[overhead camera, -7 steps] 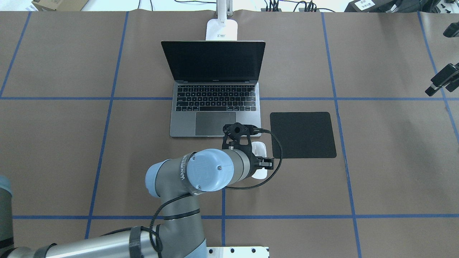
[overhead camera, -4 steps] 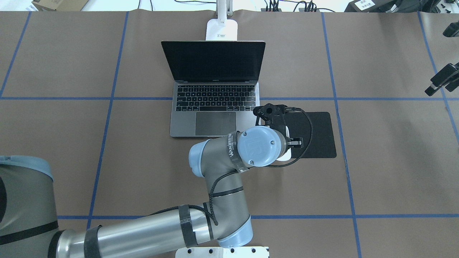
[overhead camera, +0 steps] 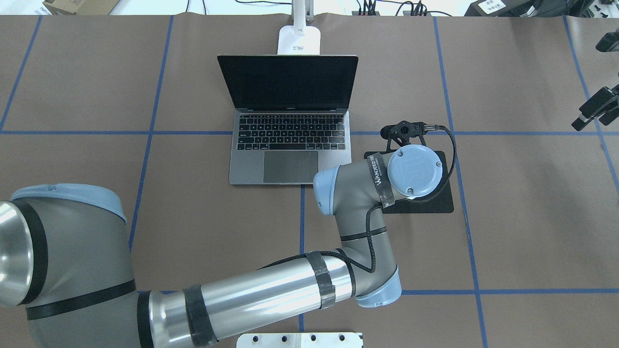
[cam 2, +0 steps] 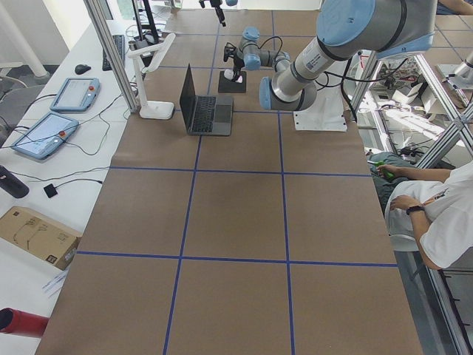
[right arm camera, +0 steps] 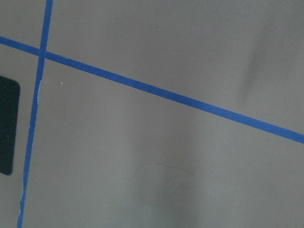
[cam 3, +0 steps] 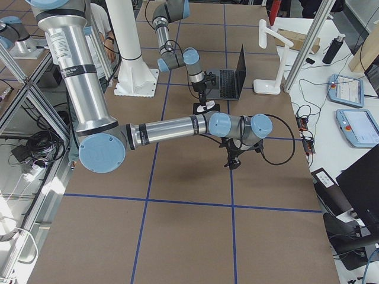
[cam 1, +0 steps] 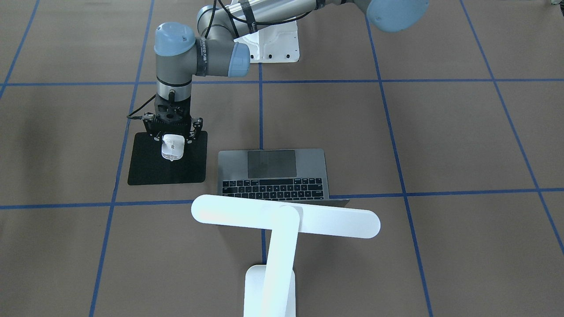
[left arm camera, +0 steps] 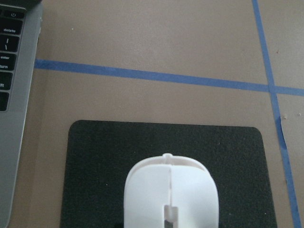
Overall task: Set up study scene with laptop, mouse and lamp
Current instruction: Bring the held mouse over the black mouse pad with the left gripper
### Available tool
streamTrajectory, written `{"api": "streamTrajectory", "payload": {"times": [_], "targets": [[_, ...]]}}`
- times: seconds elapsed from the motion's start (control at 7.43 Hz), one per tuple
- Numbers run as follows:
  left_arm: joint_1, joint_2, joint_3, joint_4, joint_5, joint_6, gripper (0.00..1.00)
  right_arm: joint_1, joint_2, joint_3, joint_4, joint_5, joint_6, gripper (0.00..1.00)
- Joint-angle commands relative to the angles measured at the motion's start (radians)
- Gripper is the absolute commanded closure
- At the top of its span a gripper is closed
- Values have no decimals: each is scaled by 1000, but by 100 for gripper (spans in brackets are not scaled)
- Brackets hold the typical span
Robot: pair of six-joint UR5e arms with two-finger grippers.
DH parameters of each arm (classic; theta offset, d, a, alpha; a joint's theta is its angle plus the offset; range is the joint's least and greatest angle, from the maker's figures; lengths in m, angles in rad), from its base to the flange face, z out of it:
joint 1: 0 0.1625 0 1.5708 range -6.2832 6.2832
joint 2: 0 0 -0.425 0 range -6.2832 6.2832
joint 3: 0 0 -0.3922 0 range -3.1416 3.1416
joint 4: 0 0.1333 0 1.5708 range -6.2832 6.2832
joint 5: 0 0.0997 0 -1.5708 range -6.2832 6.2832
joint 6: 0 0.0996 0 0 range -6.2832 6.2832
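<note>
laptop (overhead camera: 290, 121) just beside mat (overhead camera: 437, 204), lamp (cam 1: 282, 220) beyond

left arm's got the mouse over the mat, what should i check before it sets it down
1. Grip: left gripper shut on the mouse, a finger on either side: ok.
2. Position: mouse over the black mat, inside its edges in the left wrist view: ok.
3. Heading: the mouse's centre line runs square to the mat's far edge: ok.
4. Height: whether the mouse already touches the mat: cannot tell.
5. Landing spot: the visible part of the mat is bare: ok.
6. Surroundings: laptop open beside the mat and apart from it, lamp upright behind it: ok.
</note>
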Motion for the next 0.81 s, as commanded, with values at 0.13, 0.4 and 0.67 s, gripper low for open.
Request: {"api": "streamTrajectory", "payload": {"times": [0.13, 0.4, 0.67], "targets": [[-7, -74, 105, 18, -1, -56, 53, -1, 0, -8, 0, 25, 0, 1], [-8, -83, 119, 44, -3, -96, 44, -1, 0, -8, 0, 25, 0, 1], [-7, -88, 145, 47, -8, -112, 42, -1, 0, -8, 0, 25, 0, 1]]}}
